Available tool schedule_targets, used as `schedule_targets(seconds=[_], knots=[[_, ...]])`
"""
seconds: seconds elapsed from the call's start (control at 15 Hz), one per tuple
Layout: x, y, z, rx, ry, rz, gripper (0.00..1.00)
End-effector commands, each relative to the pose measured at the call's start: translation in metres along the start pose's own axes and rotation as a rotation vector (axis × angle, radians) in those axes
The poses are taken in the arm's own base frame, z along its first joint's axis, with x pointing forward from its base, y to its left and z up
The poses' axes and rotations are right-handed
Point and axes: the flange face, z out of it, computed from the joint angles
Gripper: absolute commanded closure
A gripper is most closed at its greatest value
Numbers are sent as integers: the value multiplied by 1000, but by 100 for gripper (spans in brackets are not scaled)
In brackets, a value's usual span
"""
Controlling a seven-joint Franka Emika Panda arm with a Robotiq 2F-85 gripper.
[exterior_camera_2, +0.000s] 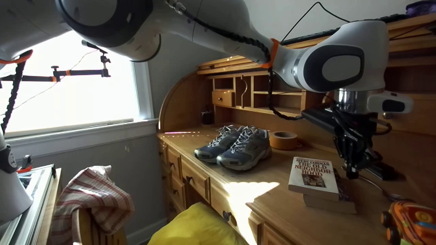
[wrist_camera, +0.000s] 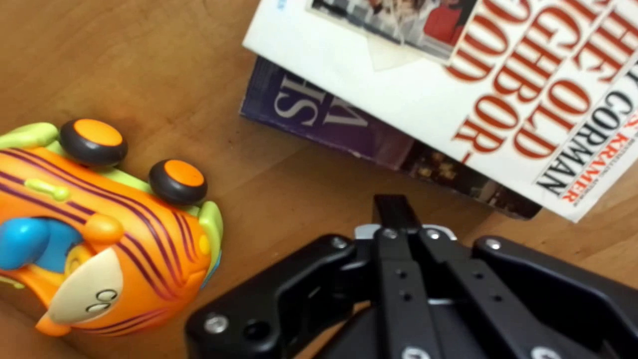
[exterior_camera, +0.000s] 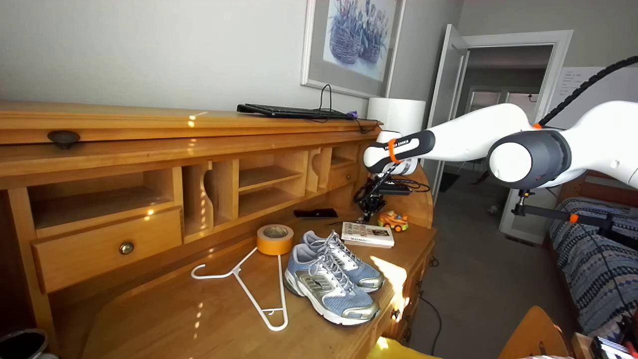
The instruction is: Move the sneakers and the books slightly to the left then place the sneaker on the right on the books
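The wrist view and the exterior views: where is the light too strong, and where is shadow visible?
In an exterior view, the window is washed out to white; in both exterior views, a glaring sun patch lies at the front edge of the roll-top desk; in the wrist view, no such glare shows, and a soft shadow darkens the desk along the purple-covered book.

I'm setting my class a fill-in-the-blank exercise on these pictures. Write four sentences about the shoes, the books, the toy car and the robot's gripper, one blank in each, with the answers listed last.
1. Exactly ____ sneakers stand on the desk, apart from the books.
2. The title on the upper book reads "The Old ____".
3. The toy car has dark wheels with ____ centres.
4. The gripper is shut and holds ____.

Missing words: two; Neighborhood; orange; nothing.
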Motion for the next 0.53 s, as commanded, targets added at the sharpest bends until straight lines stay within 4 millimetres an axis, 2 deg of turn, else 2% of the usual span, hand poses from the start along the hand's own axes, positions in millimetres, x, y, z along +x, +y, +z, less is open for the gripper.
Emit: schedule_targets(seconds=[0.0,0.27,0.47], knots=[[2,4,14,-35,26,48,100],[-5,11,31,-47,-18,140,100],[-13,9,39,-70,-77,239,100]])
